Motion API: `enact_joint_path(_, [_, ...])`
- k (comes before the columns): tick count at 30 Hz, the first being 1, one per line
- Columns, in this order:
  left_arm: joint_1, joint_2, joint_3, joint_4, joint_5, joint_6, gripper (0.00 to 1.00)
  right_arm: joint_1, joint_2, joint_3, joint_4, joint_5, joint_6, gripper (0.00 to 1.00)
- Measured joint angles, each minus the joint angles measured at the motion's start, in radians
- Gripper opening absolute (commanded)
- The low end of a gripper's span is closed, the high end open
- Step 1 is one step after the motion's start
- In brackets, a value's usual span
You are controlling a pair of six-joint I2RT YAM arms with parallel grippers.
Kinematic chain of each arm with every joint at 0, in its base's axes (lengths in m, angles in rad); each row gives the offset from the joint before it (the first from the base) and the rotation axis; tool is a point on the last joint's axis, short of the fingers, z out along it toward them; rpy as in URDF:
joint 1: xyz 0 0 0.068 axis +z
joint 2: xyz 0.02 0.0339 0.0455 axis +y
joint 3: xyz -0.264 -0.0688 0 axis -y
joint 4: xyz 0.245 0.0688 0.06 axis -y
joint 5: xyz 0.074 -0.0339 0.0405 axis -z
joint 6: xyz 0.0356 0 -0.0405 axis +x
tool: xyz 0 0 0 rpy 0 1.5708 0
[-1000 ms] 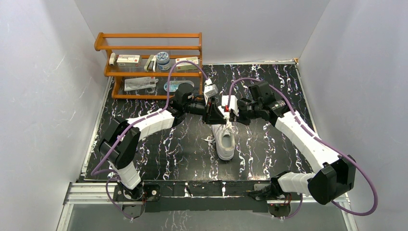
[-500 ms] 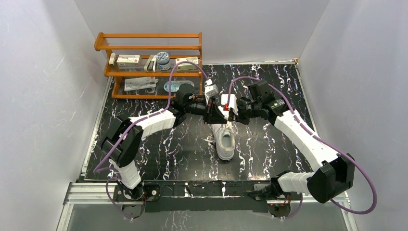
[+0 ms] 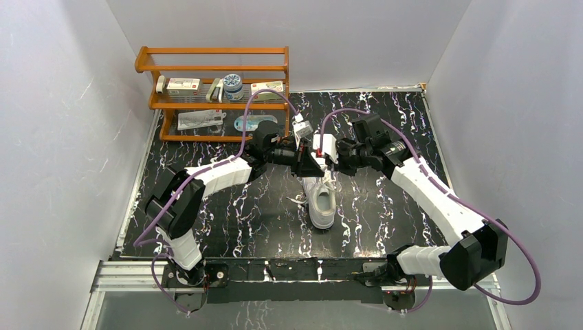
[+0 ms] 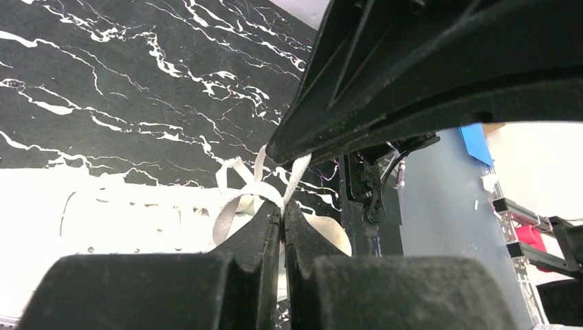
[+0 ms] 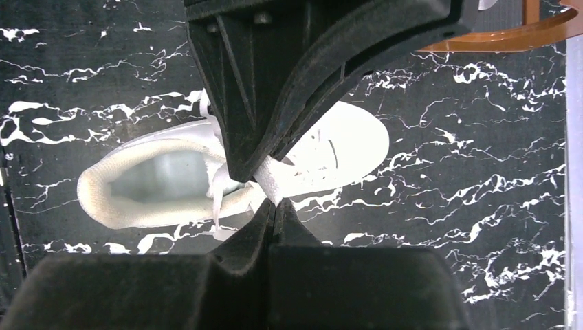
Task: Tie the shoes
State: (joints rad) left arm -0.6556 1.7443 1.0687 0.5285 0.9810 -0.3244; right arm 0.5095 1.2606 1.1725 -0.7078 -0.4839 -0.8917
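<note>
**Left gripper** (image 4: 282, 206): jaws pressed together on the laces (image 4: 256, 187). A white strand rises out of the tips and splits into two limbs just above them.

**Right gripper** (image 5: 273, 203): jaws likewise clamped, with a short white strand of lace pinched at the tips.

In each wrist view the opposing gripper's black finger fills the upper frame and meets the same strand. The two tip pairs therefore lie tip to tip, though whether they touch cannot be told.

Seen from above, the grippers meet over the far end of the sneaker (image 3: 321, 203). It rests sole-down on the black marbled table (image 3: 385, 206), directly below the tips. Its long axis runs near to far, with the collar opening toward the arm bases and the toe toward the back wall. The grippers come in from left and right, across that axis. Neither arm is clearly nearer, as both reach to the midline about equally.

A loose lace end (image 3: 298, 199) trails onto the table just beside the sneaker's left flank.

Judgement: the knot is in the making, not finished. The coming move probably turns on drawing the strands apart sideways, square to the shoe's length. The sneaker may lift or slide if the pull runs upward.
</note>
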Motion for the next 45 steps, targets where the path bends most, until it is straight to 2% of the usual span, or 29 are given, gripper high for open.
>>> enact_joint_path(11, [0.004,-0.028,-0.064,0.063,-0.074,-0.137,0.00,0.110,0.046,0.005,0.129,0.206,0.063,0.08])
enact_joint_path(17, [0.007,-0.033,-0.084,0.071,-0.103,-0.177,0.00,0.217,0.103,0.037,0.151,0.436,0.066,0.18])
enact_joint_path(21, [0.006,-0.034,-0.119,0.101,-0.102,-0.225,0.00,0.227,0.094,0.019,0.258,0.533,0.079,0.24])
enact_joint_path(23, [0.005,-0.034,-0.130,0.122,-0.101,-0.250,0.00,0.225,0.082,-0.008,0.328,0.549,0.083,0.22])
enact_joint_path(26, [0.006,-0.034,-0.131,0.150,-0.101,-0.278,0.00,0.224,0.079,-0.046,0.420,0.533,0.090,0.09])
enact_joint_path(29, [0.006,-0.033,-0.131,0.179,-0.101,-0.303,0.00,0.224,0.104,-0.062,0.482,0.501,0.109,0.09])
enact_joint_path(30, [0.005,-0.033,-0.131,0.182,-0.102,-0.308,0.00,0.224,0.120,-0.062,0.500,0.491,0.129,0.17])
enact_joint_path(32, [0.006,-0.033,-0.132,0.187,-0.106,-0.325,0.00,0.219,0.157,-0.043,0.492,0.489,0.199,0.40])
enact_joint_path(33, [0.010,-0.032,-0.136,0.191,-0.111,-0.335,0.00,0.209,0.174,-0.022,0.475,0.500,0.261,0.46])
enact_joint_path(37, [0.013,-0.032,-0.141,0.199,-0.142,-0.379,0.00,0.148,0.204,0.081,0.349,0.581,0.514,0.57])
enact_joint_path(42, [0.013,-0.032,-0.146,0.204,-0.198,-0.447,0.00,0.095,0.037,0.031,0.202,0.546,0.718,0.57])
enact_joint_path(45, [0.013,-0.032,-0.146,0.204,-0.231,-0.486,0.00,0.103,-0.126,-0.060,0.170,0.451,0.825,0.48])
